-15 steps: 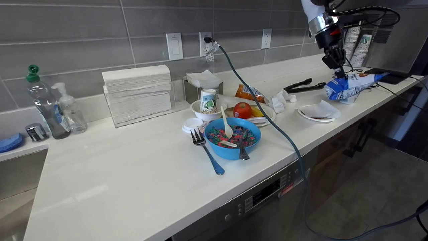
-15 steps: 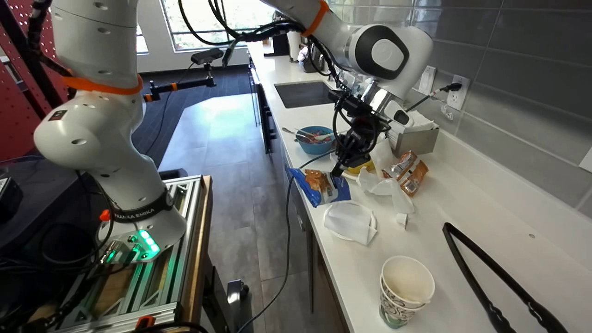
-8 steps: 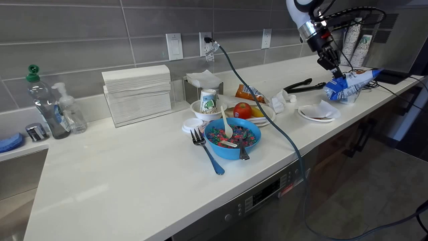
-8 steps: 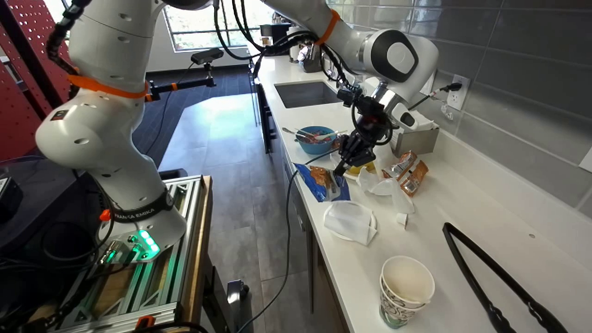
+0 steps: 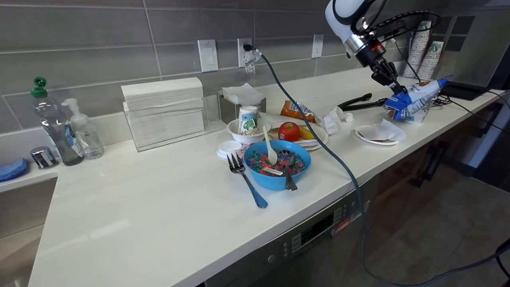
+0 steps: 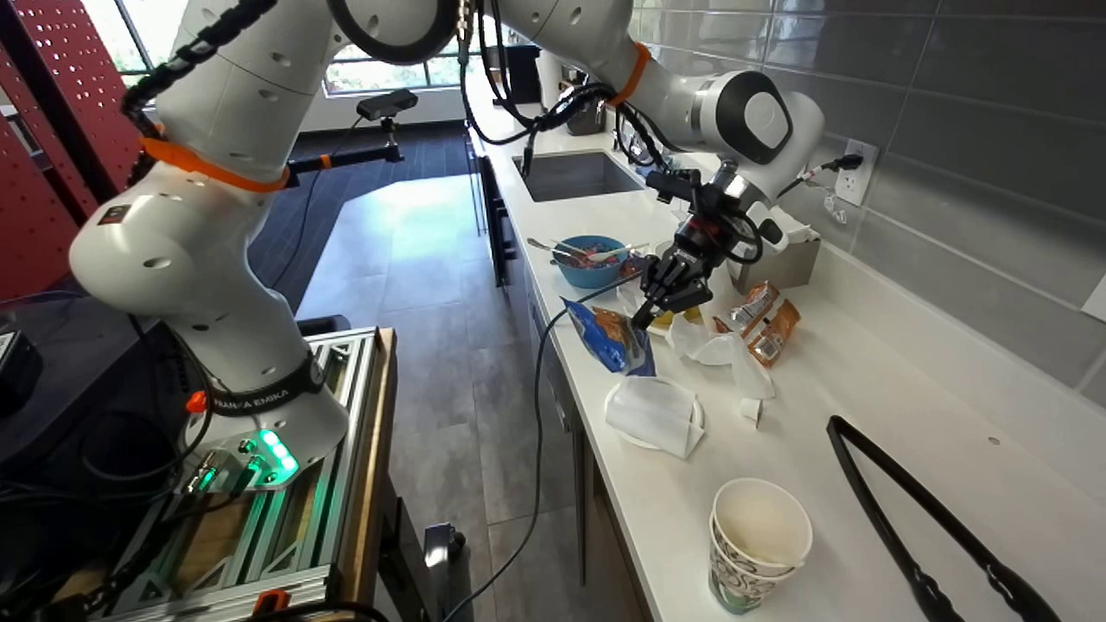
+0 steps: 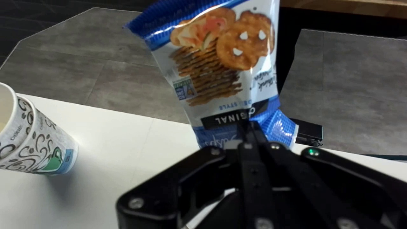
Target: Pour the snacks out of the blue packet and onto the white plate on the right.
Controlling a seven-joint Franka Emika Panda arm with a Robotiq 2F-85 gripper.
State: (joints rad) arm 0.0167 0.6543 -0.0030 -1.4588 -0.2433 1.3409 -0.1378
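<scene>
Apparently, from where I stand, the pouring is in hand. The gripper (image 6: 641,318) has its fingers (image 7: 257,133) standing almost together, with the blue foil cracker packet (image 7: 219,70) pinched between them near one end. It is slanted: the pinched end is the lower one, and the free end points up and away. Below the gripper, close to the edge of the counter (image 5: 171,215), lies the white plate (image 5: 366,140), with a paper napkin (image 6: 652,410) over much of it. The snacks I cannot see, nor whether the lower end is torn. To do it well, I would bring the mouth above the plate's middle, raise the free end slowly, and shake gently, because a tight pinch may block the snacks and a quick tip may throw them past the rim
</scene>
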